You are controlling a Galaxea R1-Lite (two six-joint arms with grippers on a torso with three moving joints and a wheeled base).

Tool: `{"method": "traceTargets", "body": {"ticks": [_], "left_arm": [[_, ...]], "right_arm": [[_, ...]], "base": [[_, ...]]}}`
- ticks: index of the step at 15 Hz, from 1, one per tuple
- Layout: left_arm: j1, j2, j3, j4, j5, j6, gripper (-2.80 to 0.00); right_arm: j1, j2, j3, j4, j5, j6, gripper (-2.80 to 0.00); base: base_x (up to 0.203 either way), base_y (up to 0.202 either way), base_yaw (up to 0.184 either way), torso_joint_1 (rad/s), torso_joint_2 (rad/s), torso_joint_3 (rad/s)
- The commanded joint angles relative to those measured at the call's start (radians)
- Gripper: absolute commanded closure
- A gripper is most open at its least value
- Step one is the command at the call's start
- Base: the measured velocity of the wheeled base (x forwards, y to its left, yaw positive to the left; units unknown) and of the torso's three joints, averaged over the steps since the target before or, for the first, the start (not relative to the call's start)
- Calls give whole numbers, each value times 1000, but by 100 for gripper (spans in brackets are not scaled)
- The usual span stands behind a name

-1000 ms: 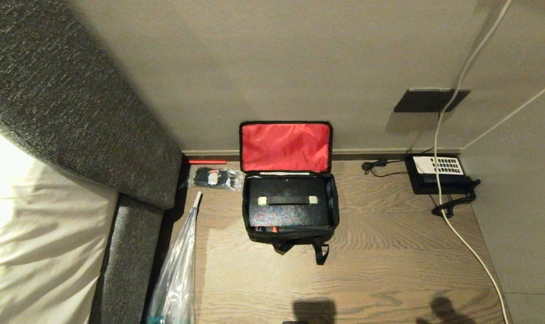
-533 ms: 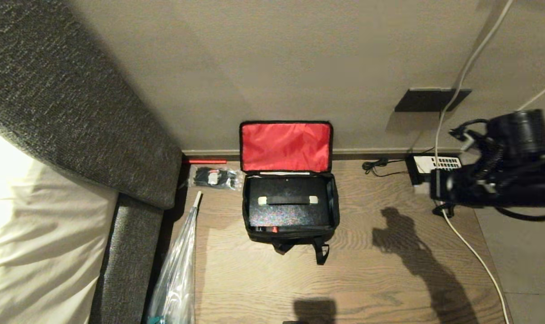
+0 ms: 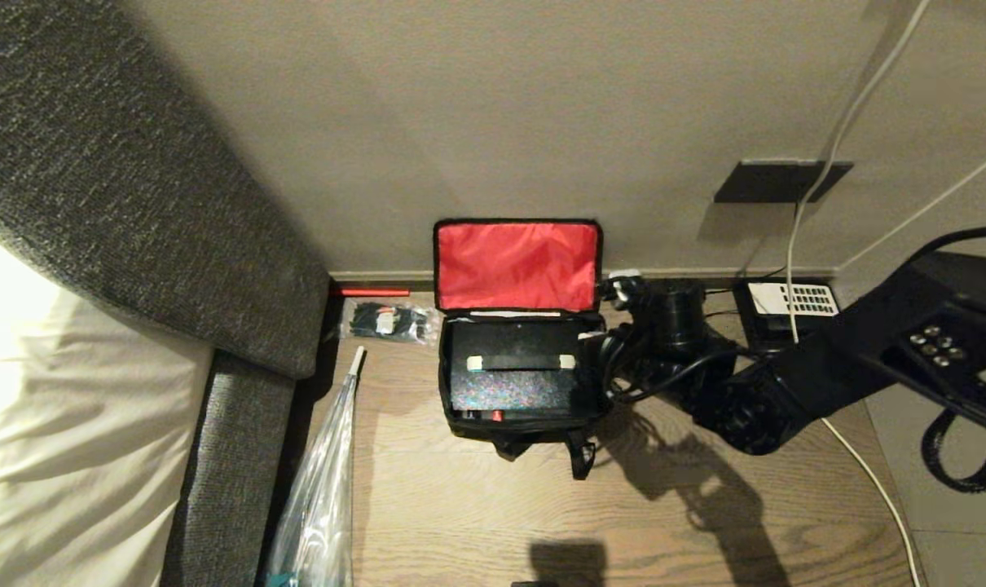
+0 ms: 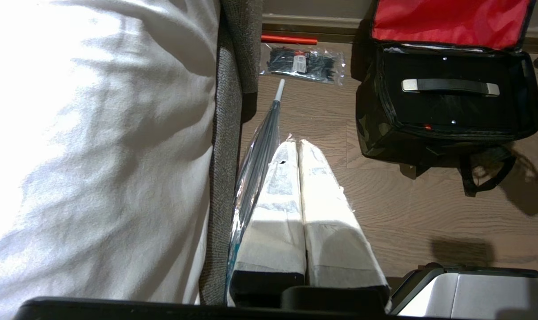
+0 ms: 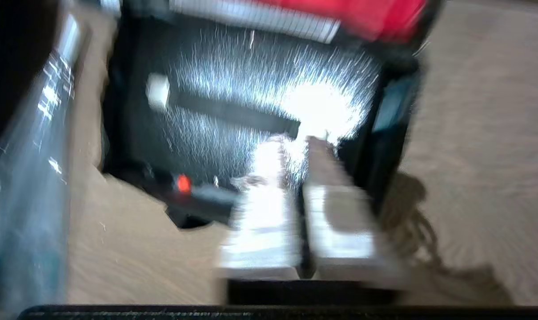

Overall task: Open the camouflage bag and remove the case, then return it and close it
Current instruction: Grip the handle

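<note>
Right gripper (image 5: 295, 142): hanging over the right end of the open bag, fingers (image 5: 264, 213) standing nearly together with only a thin gap, holding nothing; this view is blurred.
Right arm (image 3: 786, 383): reaching in from the right, level with the bag's right wall.
Case (image 3: 519, 371): lying flat inside the bag, speckled black top facing up, filling nearly the whole compartment.
Case handle (image 3: 521, 362): lying across the top, pale ends showing; the gripper tips are sitting near its right end.
Red clasp (image 3: 497, 416): showing at the case's near edge.
Camouflage bag (image 4: 375, 133): standing on the wooden floor (image 3: 460, 505) against the wall, lid folded back upright, red lining (image 3: 516, 265) facing out; straps trailing at the near side.
Left gripper (image 4: 299, 146): hanging beside the bed edge, well apart from the bag, fingers pressing together, holding nothing.
Clear packet (image 3: 387, 320): lying just left of the bag.
Telephone (image 3: 786, 310): sitting on the floor to the right, partly behind the arm.
</note>
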Motion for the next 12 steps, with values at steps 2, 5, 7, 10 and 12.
{"method": "traceTargets", "body": {"ticks": [2, 5, 7, 10, 12], "left_arm": [[0, -2, 3, 0, 1, 0, 0], [1, -2, 2, 0, 1, 0, 0], [0, -2, 2, 0, 1, 0, 0], [0, -2, 3, 0, 1, 0, 0], [0, -2, 2, 0, 1, 0, 0]], "right_arm": [[40, 159, -43, -6, -91, -120, -280], [85, 224, -65, -57, -258, -288, -280], [112, 240, -79, -135, -279, -471, -280], [125, 258, -85, -286, -341, -894, -280], [126, 277, -94, -411, -401, -1193, -280]], "base": [[0, 0, 0, 0, 0, 0], [0, 0, 0, 0, 0, 0], [0, 0, 0, 0, 0, 0], [0, 0, 0, 0, 0, 0], [0, 0, 0, 0, 0, 0]]}}
